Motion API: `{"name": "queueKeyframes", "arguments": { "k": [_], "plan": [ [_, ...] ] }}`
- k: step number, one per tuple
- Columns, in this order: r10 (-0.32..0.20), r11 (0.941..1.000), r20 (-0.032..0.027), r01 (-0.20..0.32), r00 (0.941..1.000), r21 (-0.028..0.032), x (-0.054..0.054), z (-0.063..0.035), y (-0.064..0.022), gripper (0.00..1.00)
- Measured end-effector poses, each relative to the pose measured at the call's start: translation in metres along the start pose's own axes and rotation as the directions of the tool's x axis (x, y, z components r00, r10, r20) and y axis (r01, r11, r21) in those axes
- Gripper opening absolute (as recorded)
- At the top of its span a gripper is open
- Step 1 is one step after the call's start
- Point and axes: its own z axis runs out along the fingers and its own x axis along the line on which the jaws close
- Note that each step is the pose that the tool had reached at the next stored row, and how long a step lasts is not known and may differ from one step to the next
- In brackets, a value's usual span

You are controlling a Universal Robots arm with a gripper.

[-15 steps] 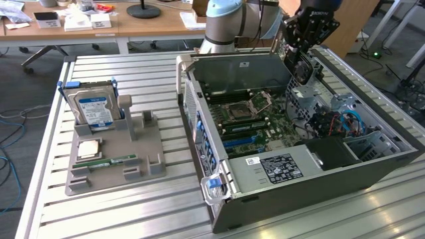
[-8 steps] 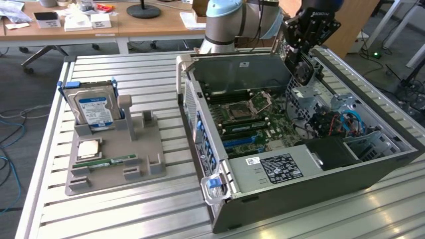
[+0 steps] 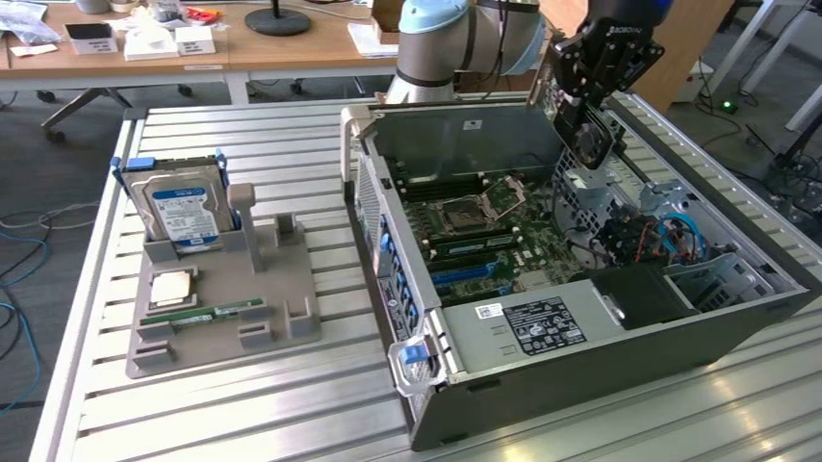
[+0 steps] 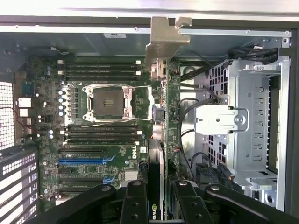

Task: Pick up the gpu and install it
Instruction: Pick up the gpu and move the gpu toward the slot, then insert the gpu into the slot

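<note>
One gripper (image 3: 588,101) is hanging over the far right corner of the open computer case (image 3: 719,318) in the exterior view. Its jaws are pinching the gpu (image 3: 588,140), which is dangling beneath them with its fan face turned toward the camera. The card is hanging partly below the case's rim, clear of everything inside. The motherboard (image 3: 488,231) is lying flat on the case floor, toward the exterior view's left of the card. The blue slots (image 3: 469,279) are sitting nearer the case's front edge, well apart from the card. On the slatted table (image 3: 192,414), near its left edge, a grey holder (image 3: 295,289) is carrying a hard drive (image 3: 187,212) standing upright.

Two black fingers (image 4: 135,200) are showing in the wrist view, pressing on either side of the gpu (image 4: 161,140), with the gripper (image 4: 161,193) closing on the card's thin edge. The card's long axis is running straight out from the jaws to its pale metal bracket (image 4: 163,39), which is reaching almost to the case wall. The card is hovering over the seam between the motherboard (image 4: 107,135) and the silver drive cage (image 4: 257,116). The blue slot (image 4: 86,160) is lying crosswise to the card and off to the motherboard side. That suggests the card is needing both a turn and a sideways shift. Cables beside the cage are crowding one flank, while the motherboard side is offering open room.
</note>
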Motion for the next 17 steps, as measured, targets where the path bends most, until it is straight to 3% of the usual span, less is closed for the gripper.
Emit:
{"name": "queueKeyframes", "arguments": {
  "k": [7,17],
  "plan": [
    [0.0,1.0,0.0,0.0,1.0,0.0001,-0.0093,0.0002,-0.0017,0.26],
    [0.0,1.0,-0.0001,0.0,1.0,0.0,-0.0108,0.0001,-0.0051,0.26]
  ]
}}
